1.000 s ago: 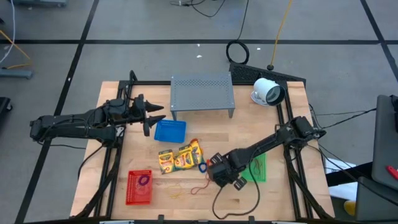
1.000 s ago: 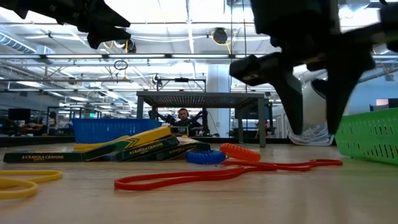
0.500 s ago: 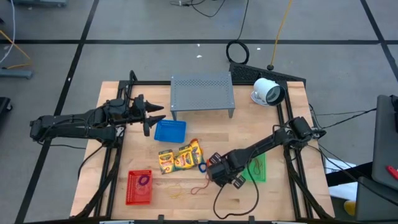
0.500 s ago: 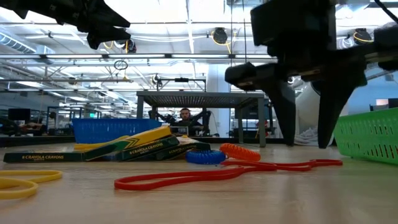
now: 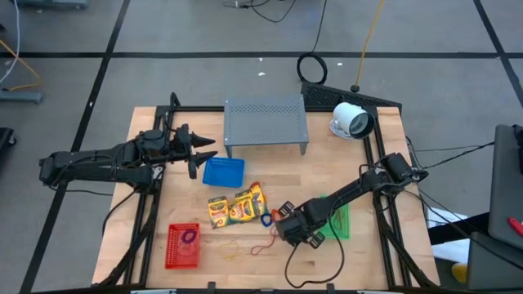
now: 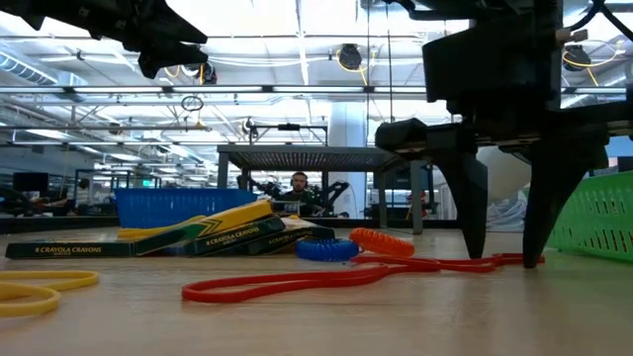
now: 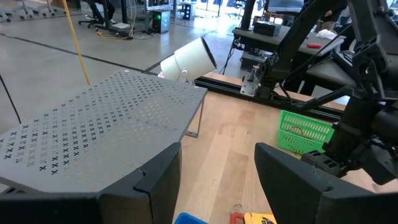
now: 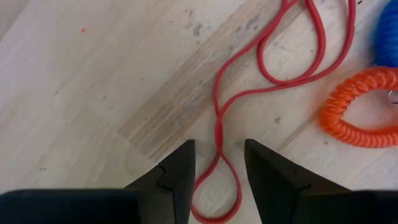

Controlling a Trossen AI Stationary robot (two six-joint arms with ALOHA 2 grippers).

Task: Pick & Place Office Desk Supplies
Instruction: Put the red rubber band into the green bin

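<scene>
Between the two dark fingers of the right gripper, which stand apart and grasp nothing, lies the closed end of the thin red rubber-band loop, flat on the wooden table. To do this pick well, I think the gripper should go straight down until both tips touch the wood, and close only then, so both strands are caught. It should also keep away from the orange coiled band at about ten o'clock of it. Whether the tips already touch the table I cannot tell. Just at three o'clock, the green plastic basket is partly covered by the right arm, and its content is hard to make out. Far at ten o'clock, the left gripper hovers released and empty beside the blue plastic basket.
</scene>
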